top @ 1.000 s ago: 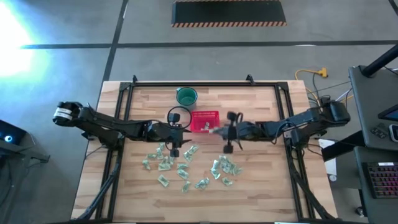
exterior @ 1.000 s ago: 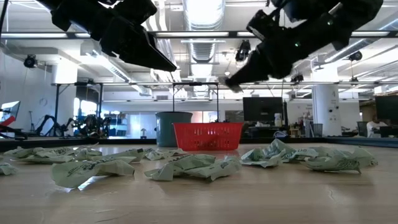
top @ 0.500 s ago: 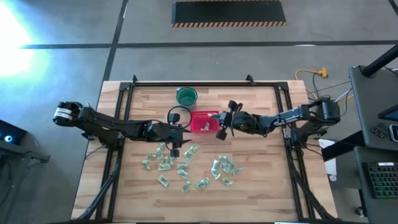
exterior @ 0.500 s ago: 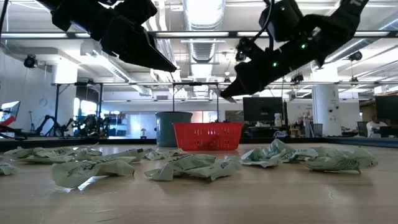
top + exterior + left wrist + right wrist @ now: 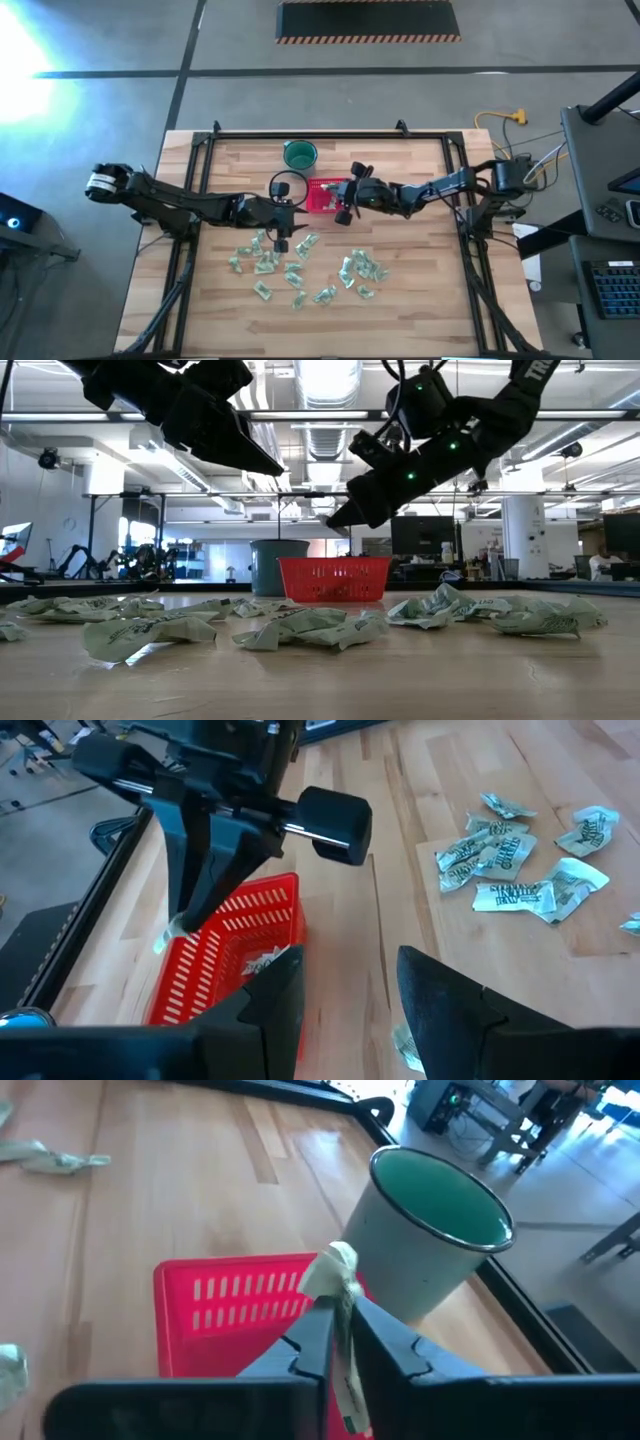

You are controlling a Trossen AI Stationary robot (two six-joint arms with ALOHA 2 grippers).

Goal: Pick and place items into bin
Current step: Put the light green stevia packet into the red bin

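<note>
The right gripper (image 5: 345, 1342) is hanging over the red basket (image 5: 328, 195), its two dark fingers pinched narrowly on one crinkled pale green-and-white wrapper (image 5: 337, 1280), which is sticking up in a twisted tuft between the fingertips. The basket is a small square plastic bin with slotted, mesh-like walls (image 5: 245, 1305), sitting on the pale wood-plank table (image 5: 400, 300) just beside a round pale grey cup (image 5: 299, 154) with a dark rim and a smooth teal inside (image 5: 440, 1205). In the left wrist view, one pale wrapper is already lying inside the basket (image 5: 268, 960). The left gripper (image 5: 281, 238) is hanging above the table on the near-left side of the basket, over the edge of the scattered wrappers, with its fingers (image 5: 445, 1005) spread fairly wide and nothing between them. The rest of the wrappers (image 5: 300, 270) are lying loose on the table in two rough clusters, one under the left gripper and one (image 5: 362, 270) a little to the right, well apart from the basket. From table height they are showing as flattened, wrinkled packets (image 5: 300, 628) with creased edges, in front of the basket (image 5: 334, 579).
</note>
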